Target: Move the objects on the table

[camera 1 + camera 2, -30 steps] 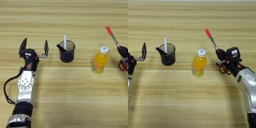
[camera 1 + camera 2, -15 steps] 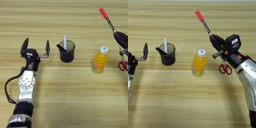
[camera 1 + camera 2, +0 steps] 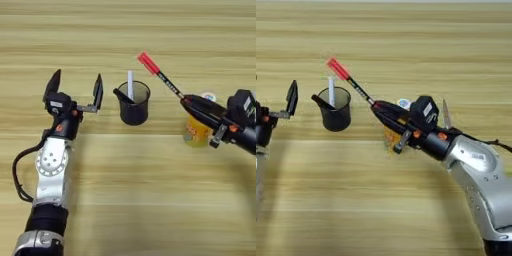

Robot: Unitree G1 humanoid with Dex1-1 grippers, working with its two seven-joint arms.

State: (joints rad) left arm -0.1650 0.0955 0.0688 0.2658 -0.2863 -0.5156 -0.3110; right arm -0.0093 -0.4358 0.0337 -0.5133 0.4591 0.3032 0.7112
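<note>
My right gripper (image 3: 189, 102) is shut on the black pen with a red cap (image 3: 159, 76). It holds the pen above the table (image 3: 150, 200), and the red cap points up and left, close to the rim of a dark cup (image 3: 135, 110). A white stick and a black marker (image 3: 121, 95) lean inside that cup. My left gripper (image 3: 75, 89) stands open just left of the cup, with nothing between its fingers.
An orange drink bottle (image 3: 196, 135) stands right of the cup, partly hidden behind my right gripper. Beyond my right arm, a grey blade of a pair of scissors (image 3: 445, 114) shows.
My right gripper has carried the red-capped pen leftward, from right of the bottle to over it, and the cap now reaches toward the cup. The left arm has stayed put.
</note>
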